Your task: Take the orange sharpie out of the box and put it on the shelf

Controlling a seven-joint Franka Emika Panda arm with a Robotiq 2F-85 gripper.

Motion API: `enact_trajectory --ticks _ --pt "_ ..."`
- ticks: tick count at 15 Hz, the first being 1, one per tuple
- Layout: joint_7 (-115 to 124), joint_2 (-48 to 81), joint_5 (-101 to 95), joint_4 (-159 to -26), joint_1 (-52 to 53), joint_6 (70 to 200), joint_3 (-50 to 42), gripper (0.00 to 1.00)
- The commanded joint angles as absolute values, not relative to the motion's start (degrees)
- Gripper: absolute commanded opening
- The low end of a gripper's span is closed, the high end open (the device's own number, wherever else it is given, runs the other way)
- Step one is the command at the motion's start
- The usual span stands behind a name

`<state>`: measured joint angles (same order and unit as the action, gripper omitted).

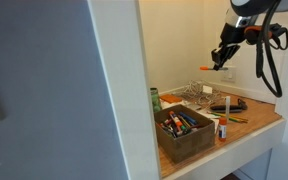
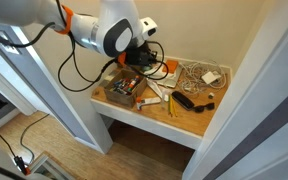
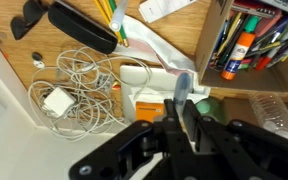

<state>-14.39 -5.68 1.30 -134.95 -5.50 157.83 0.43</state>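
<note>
The brown box [image 1: 184, 135] stands on the tan shelf [image 1: 259, 120] and holds several markers; it also shows in the other exterior view [image 2: 124, 93] and at the top right of the wrist view [image 3: 210, 35]. My gripper [image 1: 221, 62] hangs well above the shelf, to the side of the box. It is shut on the orange sharpie [image 1: 206, 69], which sticks out sideways. In the wrist view the fingers [image 3: 179, 115] pinch a slim marker whose greyish end [image 3: 183, 88] points sideways above the shelf clutter.
A tangle of white cables with a charger [image 3: 69, 90] lies on the shelf [image 2: 189, 122]. A black elongated object [image 3: 79, 25], an orange item [image 3: 149, 100], a green bottle [image 1: 155, 99] and loose pens [image 2: 156, 92] lie around the box. White walls enclose the recess.
</note>
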Motion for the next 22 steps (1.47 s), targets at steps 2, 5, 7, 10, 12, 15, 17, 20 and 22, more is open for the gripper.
enact_trajectory --ticks 2,5,7,10,12,15,17,20,22 --pt "-12.43 -6.46 -0.39 -136.01 -4.21 158.47 -1.40 0.13" --pt "-12.21 -6.60 -0.45 -136.29 -4.20 158.70 -1.36 0.03" --pt "-16.14 -5.11 0.77 -134.84 -3.89 157.75 -2.71 0.03" --pt "-24.95 -3.33 7.32 -133.20 -3.46 156.28 -5.92 0.03" --pt "-33.00 -2.01 13.85 -131.89 -4.15 155.28 -7.22 0.03" --pt "-43.82 1.61 23.97 -128.84 -4.59 155.28 -9.07 0.03" --pt "-49.79 4.34 30.26 -126.17 -5.34 153.85 -9.59 0.03" --pt "-53.99 9.88 34.05 -121.37 -6.93 151.00 -9.86 0.03" --pt "-56.60 13.68 35.55 -117.88 -8.18 148.15 -9.46 0.03"
